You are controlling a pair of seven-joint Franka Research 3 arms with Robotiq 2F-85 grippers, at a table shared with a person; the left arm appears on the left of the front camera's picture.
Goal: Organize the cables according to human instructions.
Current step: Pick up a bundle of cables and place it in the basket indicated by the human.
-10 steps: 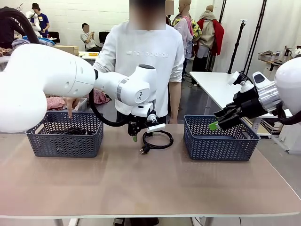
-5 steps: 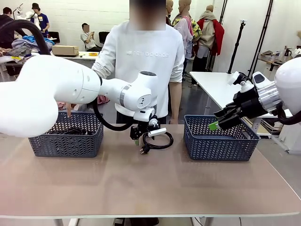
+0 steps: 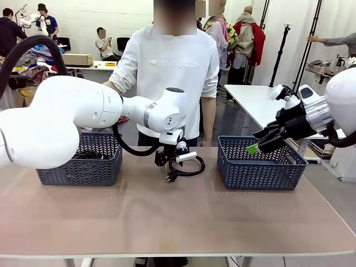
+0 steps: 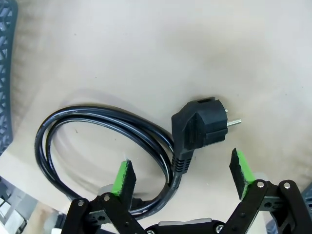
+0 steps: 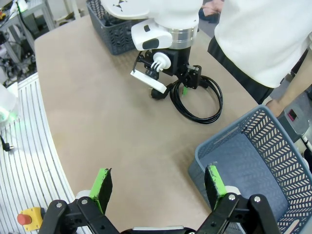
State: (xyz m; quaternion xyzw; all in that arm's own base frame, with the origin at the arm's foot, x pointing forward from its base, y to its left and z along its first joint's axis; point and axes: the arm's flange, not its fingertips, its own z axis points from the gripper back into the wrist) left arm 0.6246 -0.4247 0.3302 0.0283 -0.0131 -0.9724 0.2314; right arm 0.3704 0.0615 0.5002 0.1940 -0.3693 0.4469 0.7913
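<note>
black coiled power cord (image 3: 186,164) lies on the tan tabletop (image 3: 167,217) in the front view, between a grey plastic basket on the left (image 3: 78,167) and a blue-grey plastic basket on the right (image 3: 258,164). more black cord (image 3: 89,156) lies coiled inside the left basket. the left gripper (image 3: 162,162) hangs low over the near-left edge of the loose cord, beside its plug. the right gripper (image 3: 257,142) is held in the air above the right basket's near-left rim, green pads apart. a person in a white sweatshirt (image 3: 169,72) stands at the far side of the table.

left wrist view: the chunky black plug (image 4: 202,126) lies on the table just ahead of the left gripper (image 4: 182,173), its neck running down into the gap between the green pads. the pads stand wide apart and touch nothing. the coil curves away to the left.

right wrist view: the right gripper (image 5: 158,187) has its pads spread wide with nothing between them, above the table beside the right basket (image 5: 253,156). farther off, the left gripper (image 5: 183,87) hangs over the coiled cord (image 5: 197,100).
</note>
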